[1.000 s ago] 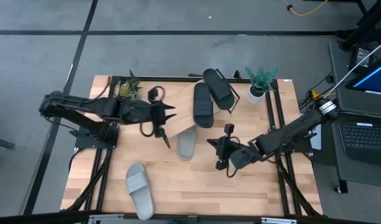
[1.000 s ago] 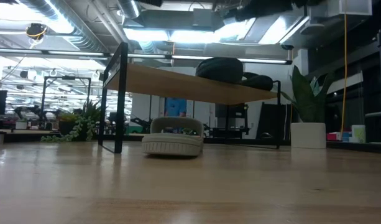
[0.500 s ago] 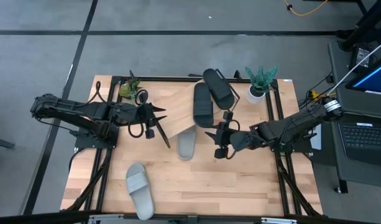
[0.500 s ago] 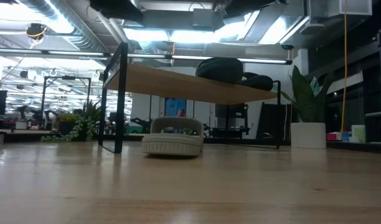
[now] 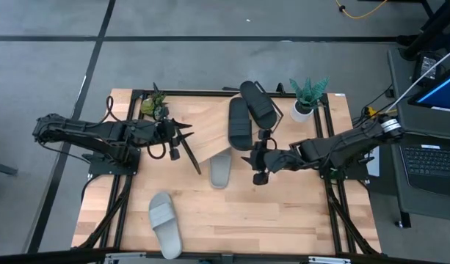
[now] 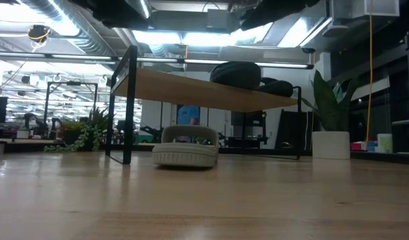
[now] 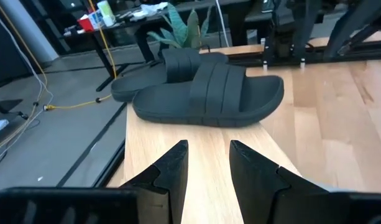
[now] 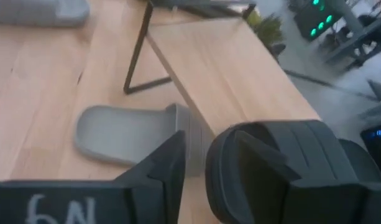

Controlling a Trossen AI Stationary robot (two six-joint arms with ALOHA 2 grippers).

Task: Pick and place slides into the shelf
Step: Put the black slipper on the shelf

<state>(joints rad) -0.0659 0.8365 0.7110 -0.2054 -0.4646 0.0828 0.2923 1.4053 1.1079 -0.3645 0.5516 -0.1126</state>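
Note:
The shelf [image 5: 208, 128] stands tilted at the table's far middle. Two black slides lie on its right part: one lengthwise [image 5: 239, 122], the other askew [image 5: 258, 103] at the far right corner. One grey slide [image 5: 220, 170] lies on the table with its far end under the shelf's near edge. The other grey slide [image 5: 164, 224] lies near the front left. My left gripper [image 5: 189, 130] hovers open over the shelf's left end, with nothing between its fingers [image 7: 178, 168]. My right gripper [image 5: 248, 157] is open at the near end of the lengthwise black slide [image 8: 283, 158]. My right gripper comes level from the table's right, and its fingers [image 8: 255, 165] stand at the near end [image 8: 218, 168] of the lengthwise black slide. I cannot tell whether they touch it.
A plant in a white pot [image 5: 305, 103] stands at the far right corner, close to the askew black slide. A small green plant [image 5: 153, 103] sits at the far left. Black frame rails run along both table sides. Bare wood lies at the near middle and right.
My right gripper has moved toward the table's far edge and a little left, up to the near end of the lengthwise black slide. My left gripper has drawn back toward the table's left edge. The slides lie as before.

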